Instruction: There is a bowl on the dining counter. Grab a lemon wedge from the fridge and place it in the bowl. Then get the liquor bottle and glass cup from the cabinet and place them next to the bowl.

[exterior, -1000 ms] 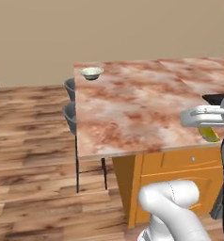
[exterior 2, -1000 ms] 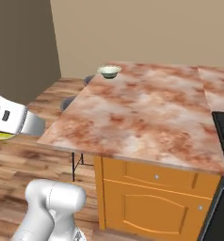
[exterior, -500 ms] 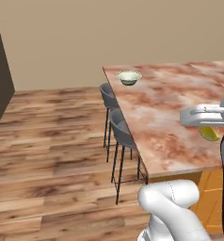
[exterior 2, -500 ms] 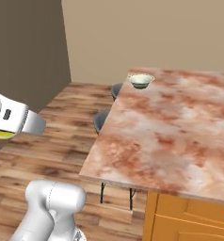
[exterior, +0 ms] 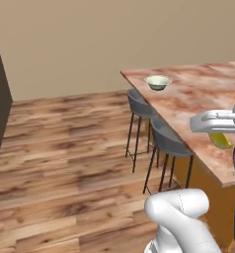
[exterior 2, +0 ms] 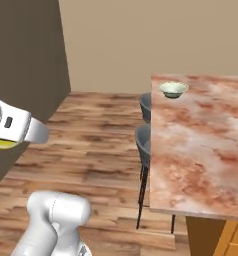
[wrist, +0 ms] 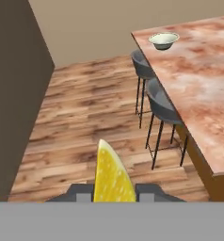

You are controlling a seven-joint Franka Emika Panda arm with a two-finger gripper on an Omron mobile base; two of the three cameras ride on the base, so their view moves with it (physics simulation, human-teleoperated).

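The two-finger gripper [wrist: 115, 192] is clamped on the small yellow lemon wedge [wrist: 113, 175], point forward, so it rides securely while carried. The wide pale greenish-white bowl [wrist: 164, 40] sits at the far corner of the reddish-brown marbled stone dining counter [wrist: 198, 80], well beyond the wedge, above two grey stools [wrist: 160, 109] tucked along the counter's edge. The wedge likely goes there next.

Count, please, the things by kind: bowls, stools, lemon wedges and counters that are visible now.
Bowl: 1
Stools: 2
Lemon wedge: 1, held in the gripper
Dining counter: 1
Total: 5
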